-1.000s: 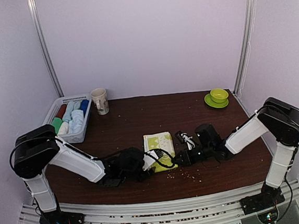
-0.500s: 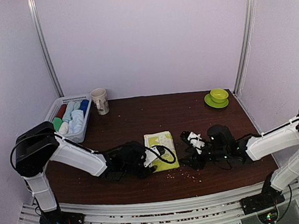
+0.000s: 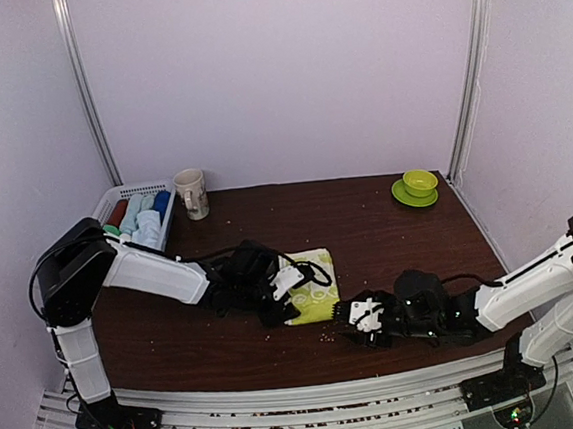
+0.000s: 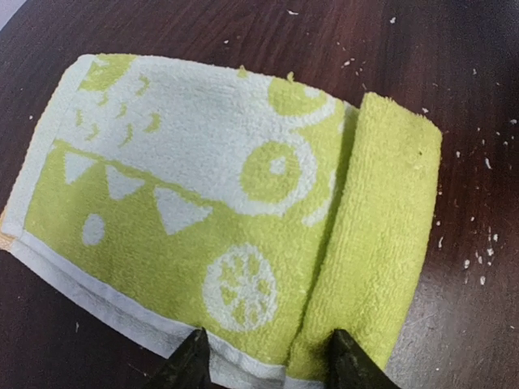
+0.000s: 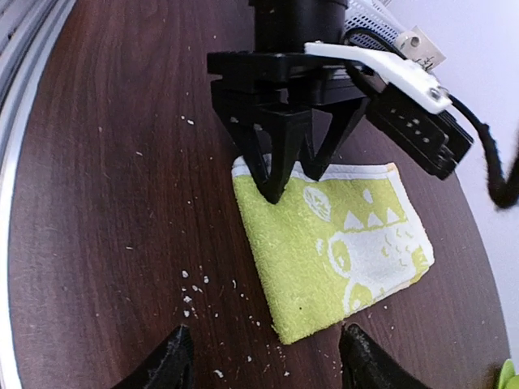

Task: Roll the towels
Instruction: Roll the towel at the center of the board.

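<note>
A yellow-green towel (image 3: 317, 272) with white print lies flat on the dark table, mid-front. In the left wrist view the towel (image 4: 203, 203) has its plain right end (image 4: 381, 235) turned over into a thick fold. My left gripper (image 4: 268, 365) is open. Its tips rest on the towel's near hem, one each side of the fold line. In the top view the left gripper (image 3: 296, 296) is at the towel's front-left edge. My right gripper (image 5: 268, 365) is open and holds nothing. It is low over bare table, just short of the towel's (image 5: 332, 243) corner and facing the left gripper (image 5: 296, 174).
A white slatted basket (image 3: 168, 235) with several rolled towels stands at the back left, a printed cup (image 3: 191, 193) beside it. A green bowl on a saucer (image 3: 419, 185) sits at the back right. Pale crumbs (image 5: 190, 296) dot the table near the towel.
My right gripper let go of the towel's edge, opened, and drew back toward the front. The left gripper barely moved and stayed at the towel's front-left edge.
</note>
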Tool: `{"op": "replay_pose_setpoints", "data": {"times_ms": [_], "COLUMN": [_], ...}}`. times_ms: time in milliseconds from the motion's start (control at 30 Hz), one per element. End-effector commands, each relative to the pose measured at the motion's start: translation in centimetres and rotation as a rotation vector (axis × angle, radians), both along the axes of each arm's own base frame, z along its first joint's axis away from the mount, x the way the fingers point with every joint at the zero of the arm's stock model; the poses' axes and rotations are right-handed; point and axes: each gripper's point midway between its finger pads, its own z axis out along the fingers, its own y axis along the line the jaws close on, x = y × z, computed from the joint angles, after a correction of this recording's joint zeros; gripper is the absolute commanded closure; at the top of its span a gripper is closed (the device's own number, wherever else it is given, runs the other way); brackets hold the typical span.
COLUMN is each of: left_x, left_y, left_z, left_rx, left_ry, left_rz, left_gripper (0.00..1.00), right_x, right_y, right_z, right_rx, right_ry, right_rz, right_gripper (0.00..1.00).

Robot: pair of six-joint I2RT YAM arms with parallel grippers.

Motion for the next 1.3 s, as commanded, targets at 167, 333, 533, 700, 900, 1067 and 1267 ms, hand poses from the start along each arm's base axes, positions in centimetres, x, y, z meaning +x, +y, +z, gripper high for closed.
{"op": "replay_pose_setpoints", "data": {"times_ms": [167, 333, 533, 700, 900, 1067, 1267], "left_x": [-1.5, -1.5, -1.7, -1.5, -1.5, -1.4, 0.1], "left_y": [1.3, 1.4, 1.5, 1.6, 1.6, 1.8, 3.1], "left_z": [-3.3, -2.9, -2.6, -2.4, -2.1, -1.4, 1.9], "left_rx": [0.051, 0.032, 0.025, 0.012, 0.003, 0.003, -0.023], "left_ry": [0.238, 0.295, 0.326, 0.34, 0.342, 0.312, 0.139], "left_rz": [-0.048, -0.062, -0.072, -0.075, -0.081, -0.081, -0.032], "left_gripper": [0.52, 0.56, 0.56, 0.56, 0.56, 0.54, 0.33], "right_x": [2.7, 3.9, 4.8, 5.0, 5.0, 4.5, 3.0], "right_y": [0.4, 0.7, 1.1, 0.9, 1.2, 2.1, 3.2], "right_z": [-2.6, -4.8, -6.6, -8.0, -8.7, -9.4, -8.3], "right_rx": [-0.306, -0.437, -0.543, -0.644, -0.675, -0.669, -0.596], "right_ry": [-0.295, -0.356, -0.405, -0.45, -0.458, -0.381, -0.238], "right_rz": [-0.078, -0.097, -0.098, -0.087, -0.067, -0.031, 0.036], "right_gripper": [0.4, 0.42, 0.49, 0.59, 0.8, 1.0, 1.0]}}
